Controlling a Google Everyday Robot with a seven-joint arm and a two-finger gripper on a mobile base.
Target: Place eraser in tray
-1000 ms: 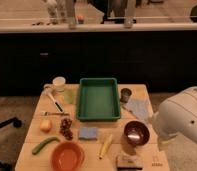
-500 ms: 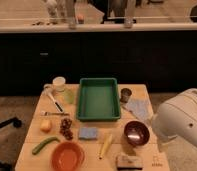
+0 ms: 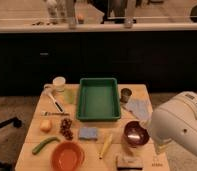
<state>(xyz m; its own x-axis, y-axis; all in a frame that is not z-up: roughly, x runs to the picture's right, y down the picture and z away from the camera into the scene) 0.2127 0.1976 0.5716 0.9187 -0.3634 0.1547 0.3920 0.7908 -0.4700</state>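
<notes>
The eraser [image 3: 129, 161], a small block with a pale top over a dark base, lies at the table's front edge, right of centre. The tray [image 3: 98, 100], large, green and deep, sits empty at the middle of the table's far half. My white arm [image 3: 178, 125] bulks over the table's right front corner, just right of the eraser. The gripper itself is hidden behind the arm's housing and does not show in the camera view.
Between eraser and tray lie a dark red bowl [image 3: 136, 133], a banana [image 3: 106, 146] and a blue-grey sponge [image 3: 88, 133]. An orange bowl [image 3: 68, 156], grapes [image 3: 67, 128] and a green vegetable [image 3: 44, 145] are front left. A can [image 3: 125, 94] and a cloth [image 3: 138, 107] flank the tray's right side.
</notes>
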